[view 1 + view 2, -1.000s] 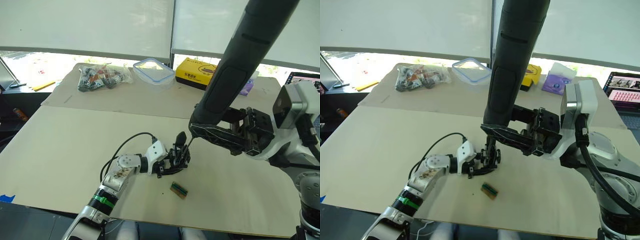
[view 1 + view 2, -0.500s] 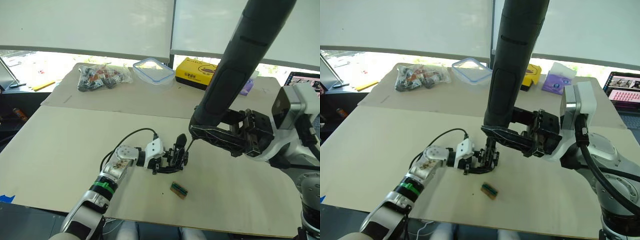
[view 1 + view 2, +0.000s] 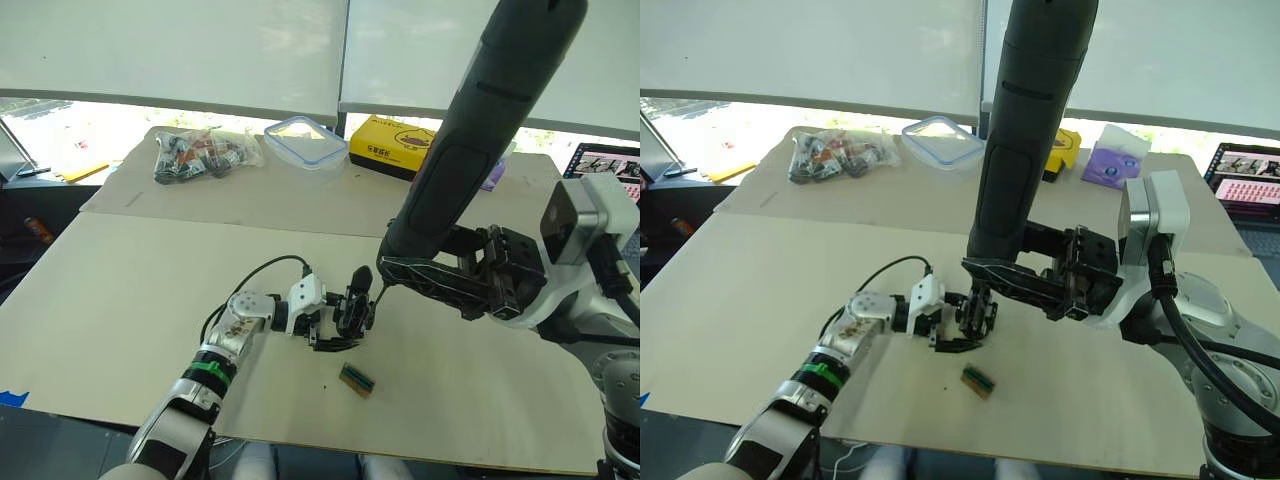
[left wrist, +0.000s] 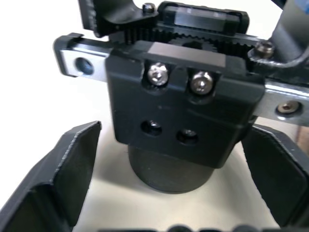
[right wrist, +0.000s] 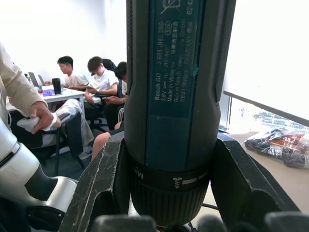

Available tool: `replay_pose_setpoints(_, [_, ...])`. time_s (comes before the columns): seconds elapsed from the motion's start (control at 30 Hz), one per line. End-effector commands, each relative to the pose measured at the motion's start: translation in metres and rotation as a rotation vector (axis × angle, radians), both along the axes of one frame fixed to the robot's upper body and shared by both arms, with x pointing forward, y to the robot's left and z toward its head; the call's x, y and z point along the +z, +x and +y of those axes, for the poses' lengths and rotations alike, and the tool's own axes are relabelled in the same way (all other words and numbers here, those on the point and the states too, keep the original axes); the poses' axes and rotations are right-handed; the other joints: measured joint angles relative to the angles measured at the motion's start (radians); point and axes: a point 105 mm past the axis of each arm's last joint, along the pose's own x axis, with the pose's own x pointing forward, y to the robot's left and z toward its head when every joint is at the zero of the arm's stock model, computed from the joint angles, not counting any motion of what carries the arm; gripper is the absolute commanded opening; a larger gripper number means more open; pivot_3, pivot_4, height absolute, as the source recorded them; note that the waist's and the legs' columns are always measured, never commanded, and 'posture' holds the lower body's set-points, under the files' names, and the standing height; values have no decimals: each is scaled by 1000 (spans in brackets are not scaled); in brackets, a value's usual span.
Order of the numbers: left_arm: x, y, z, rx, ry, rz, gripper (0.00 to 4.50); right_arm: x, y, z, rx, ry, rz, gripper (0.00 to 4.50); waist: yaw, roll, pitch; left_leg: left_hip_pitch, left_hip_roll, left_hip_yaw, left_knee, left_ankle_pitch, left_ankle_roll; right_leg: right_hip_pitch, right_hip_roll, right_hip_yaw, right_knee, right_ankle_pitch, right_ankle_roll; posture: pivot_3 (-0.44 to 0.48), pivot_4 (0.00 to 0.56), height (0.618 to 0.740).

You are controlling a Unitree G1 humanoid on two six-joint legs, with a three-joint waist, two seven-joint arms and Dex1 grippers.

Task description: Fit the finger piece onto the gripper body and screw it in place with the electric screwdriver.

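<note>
My left gripper (image 3: 345, 318) is opening around the gripper body (image 3: 352, 310), a chunky black block on the tan table (image 3: 130, 300). In the left wrist view the gripper body (image 4: 183, 106) shows two silver screw heads and a toothed rail, with my black fingers (image 4: 63, 179) on either side. A narrow black piece (image 3: 361, 279), apparently the finger piece, rises from its top. My right gripper (image 3: 470, 280) is shut on the electric screwdriver (image 3: 480, 130), a thick dark cylinder slanting up toward the camera. Its thin bit (image 3: 378, 290) reaches down to the top of the body.
A small green-and-brown block (image 3: 357, 380) lies on the table just in front of the gripper body. At the back are a bag of parts (image 3: 205, 155), a clear lidded box (image 3: 307, 140), a yellow box (image 3: 395, 147) and a purple pack (image 3: 1110, 165).
My left arm has drawn in and turned a little, tilting the gripper body slightly under the bit. The screwdriver has stayed almost in place.
</note>
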Motion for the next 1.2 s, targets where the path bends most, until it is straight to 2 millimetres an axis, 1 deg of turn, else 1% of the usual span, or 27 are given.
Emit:
replay_pose_setpoints(0.03, [1, -7, 8, 54, -16, 3, 4475, 12, -9, -2, 18, 14, -55, 1913, 0, 0, 0, 0, 0, 0, 0, 0, 0, 0, 0, 0, 0, 0, 0, 0, 150, 740])
replay_pose_setpoints(0.13, [1, -13, 11, 116, -17, 12, 4475, 11, -9, -2, 19, 12, -51, 1913, 2, 0, 0, 0, 0, 0, 0, 0, 0, 0, 0, 0, 0, 0, 0, 0, 150, 740])
replay_pose_setpoints(0.27, [0, -27, 5, 154, -22, 50, 4475, 11, -9, -2, 22, 10, -48, 1913, 4, 0, 0, 0, 0, 0, 0, 0, 0, 0, 0, 0, 0, 0, 0, 0, 150, 740])
replay_pose_setpoints(0.43, [-6, -23, -5, 228, -8, 60, 4475, 11, -9, -1, 30, 10, -46, 1913, 7, 0, 0, 0, 0, 0, 0, 0, 0, 0, 0, 0, -1, -3, -5, 0, 150, 740])
replay_pose_setpoints(0.6, [-11, -24, -15, 227, -8, 77, 4475, 10, -9, -1, 37, 6, -45, 1913, 12, 0, 0, 0, 0, 0, 1, 0, 0, 1, 0, 0, -2, -3, -6, 0, 150, 740])
replay_pose_setpoints(0.7, [-13, -25, -20, 219, -10, 87, 3649, 10, -9, -1, 39, 2, -44, 1913, 14, 0, 0, 0, -1, 0, 1, 0, 0, 1, -1, 0, -2, -3, -6, 0, 150, 740])
replay_pose_setpoints(0.77, [-13, -25, -21, 220, -15, 95, 2665, 10, -9, -1, 39, 1, -44, 1913, 15, 0, 0, 0, -1, 0, 1, 0, 0, 1, -1, 0, -2, -3, -6, 0, 150, 740])
replay_pose_setpoints(0.8, [-13, -25, -20, 221, -17, 96, 2316, 10, -9, -1, 39, 0, -44, 1913, 16, 0, 0, 0, -1, 0, 1, 0, 0, 2, -1, 0, -3, -3, -6, 0, 150, 740])
replay_pose_setpoints(0.93, [-12, -23, -14, 185, -14, 76, 2310, 9, -8, -1, 37, -2, -42, 1913, 18, 0, 0, 0, -1, 0, 1, 0, 0, 2, -1, 0, -3, -3, -6, 0, 150, 740])
replay_pose_setpoints(1.03, [-9, -16, -9, 161, -1, 45, 2310, 9, -8, -1, 36, -3, -40, 1913, 18, 0, 0, 0, -1, 0, 1, 0, 0, 1, -1, 0, -3, -3, -6, 0, 150, 740])
replay_pose_setpoints(1.13, [-5, -9, -4, 106, 11, 24, 2310, 8, -8, -1, 37, -6, -39, 1913, 18, 0, 0, 0, -1, 0, 1, 0, 0, 1, -1, 0, -3, -3, -6, 0, 150, 740])
replay_pose_setpoints(1.2, [-8, -11, -1, 31, 47, 37, 2310, 8, -8, -1, 39, -8, -38, 1913, 15, 0, 0, 0, -1, 0, 1, 0, 0, 1, -1, 0, -3, -3, -6, 0, 150, 740])
